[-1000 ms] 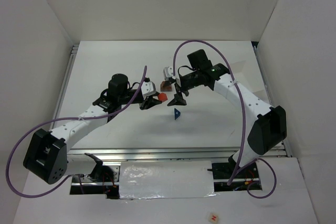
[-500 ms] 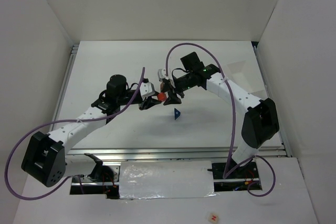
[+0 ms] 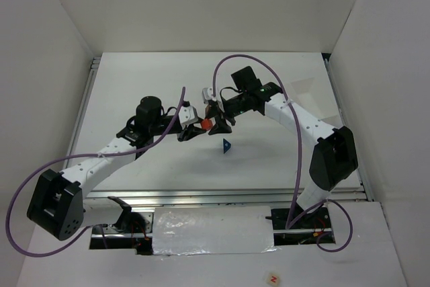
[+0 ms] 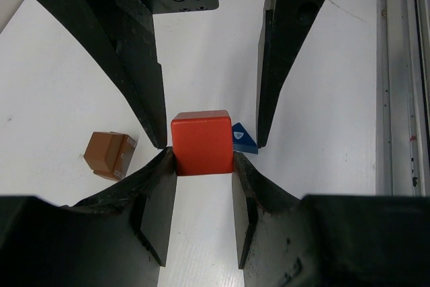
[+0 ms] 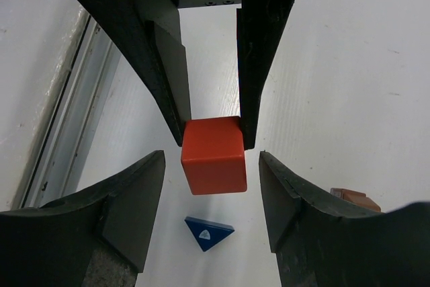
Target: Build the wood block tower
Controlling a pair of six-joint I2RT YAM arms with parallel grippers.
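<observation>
My left gripper (image 3: pixel 199 126) is shut on the red cube (image 3: pixel 207 124) and holds it above the white table; its fingertips pinch the cube's sides in the left wrist view (image 4: pixel 201 156). My right gripper (image 3: pixel 220 121) faces it, open, jaws straddling the cube (image 5: pixel 213 154) without touching it. The blue triangular wedge (image 3: pixel 227 145) lies on the table just past the cube (image 4: pixel 243 138), below it in the right wrist view (image 5: pixel 209 231). One brown block (image 4: pixel 109 154) lies loose nearby, half hidden behind my right finger (image 5: pixel 355 198).
A metal rail (image 3: pixel 86 109) runs along the table's left edge and another along the near edge (image 3: pixel 228 194). White walls enclose the table. A white crinkled sheet (image 3: pixel 211 230) lies between the arm bases.
My right arm swung left and brought its open gripper up to the red cube; over the last half second it has held still. My left gripper kept hold of the cube.
</observation>
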